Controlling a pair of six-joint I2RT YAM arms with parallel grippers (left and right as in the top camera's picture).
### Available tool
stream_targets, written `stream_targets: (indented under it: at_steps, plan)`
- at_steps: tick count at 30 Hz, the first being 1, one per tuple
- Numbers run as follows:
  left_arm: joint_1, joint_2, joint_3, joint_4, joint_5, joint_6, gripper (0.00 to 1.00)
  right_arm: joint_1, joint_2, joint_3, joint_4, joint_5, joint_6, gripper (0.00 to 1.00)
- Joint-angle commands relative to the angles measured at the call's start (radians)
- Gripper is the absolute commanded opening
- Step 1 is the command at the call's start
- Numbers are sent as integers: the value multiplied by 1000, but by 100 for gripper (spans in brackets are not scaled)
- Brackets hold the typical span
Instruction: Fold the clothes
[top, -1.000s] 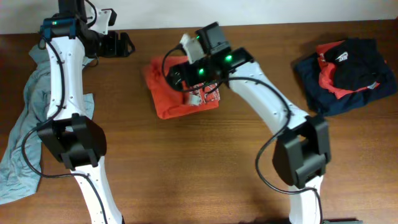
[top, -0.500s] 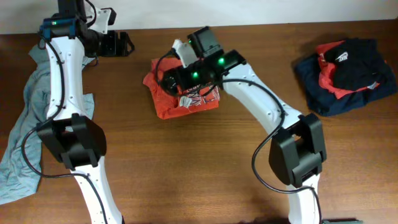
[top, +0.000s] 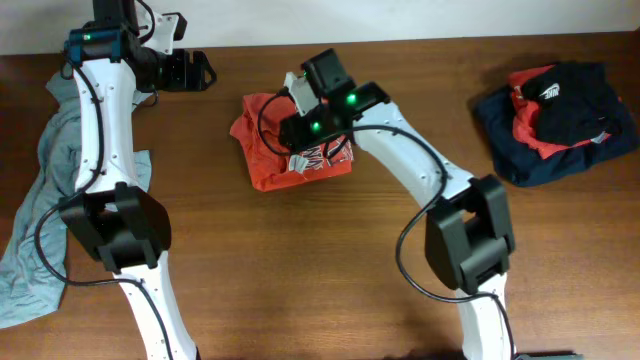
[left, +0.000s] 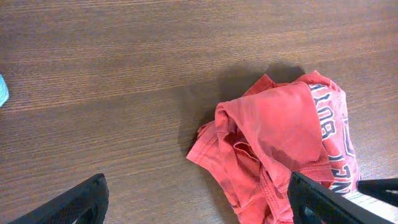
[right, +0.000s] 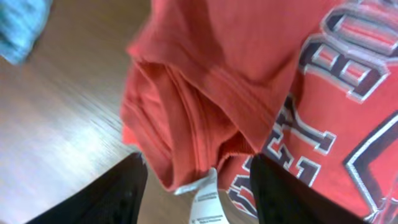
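A red t-shirt (top: 272, 150) with dark lettering lies partly folded on the wooden table, at the back centre. My right gripper (top: 298, 128) hangs low over its right part, half open and closing. In the right wrist view the fingers (right: 199, 202) straddle a thick folded edge of the red shirt (right: 205, 81) and its white label (right: 204, 202). My left gripper (top: 200, 71) is open and empty at the back, left of the shirt. In the left wrist view (left: 199, 211) the red shirt (left: 280, 137) lies ahead on the right.
A grey-blue garment (top: 40, 190) lies crumpled along the table's left edge. A folded stack of navy, red and black clothes (top: 555, 115) sits at the back right. Bare wood (top: 300, 270) fills the front of the table.
My right gripper has moved lower over the red shirt, and the shirt's folded edge has shifted under it. The left arm has not moved.
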Motion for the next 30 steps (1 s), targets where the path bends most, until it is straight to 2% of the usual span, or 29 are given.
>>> stream_targets:
  at_steps: [1, 8, 17, 19, 25, 30]
  plan:
    - [6, 5, 16, 3, -7, -5, 92, 54, 10, 16, 0, 156, 26, 57]
    - [6, 5, 16, 2, -7, -5, 92, 119, 26, 16, 14, 307, 39, 57]
    - [6, 5, 16, -5, -8, -5, 92, 130, 63, 14, 14, 452, 89, 46]
    - [6, 5, 16, -5, -8, -5, 92, 130, 65, 14, 14, 455, 88, 38]
    - [6, 5, 16, -5, -8, -5, 92, 134, 65, 14, 10, 451, 89, 4]
    - [6, 5, 16, -5, -8, -5, 92, 163, 65, 14, -7, 399, 89, 4]
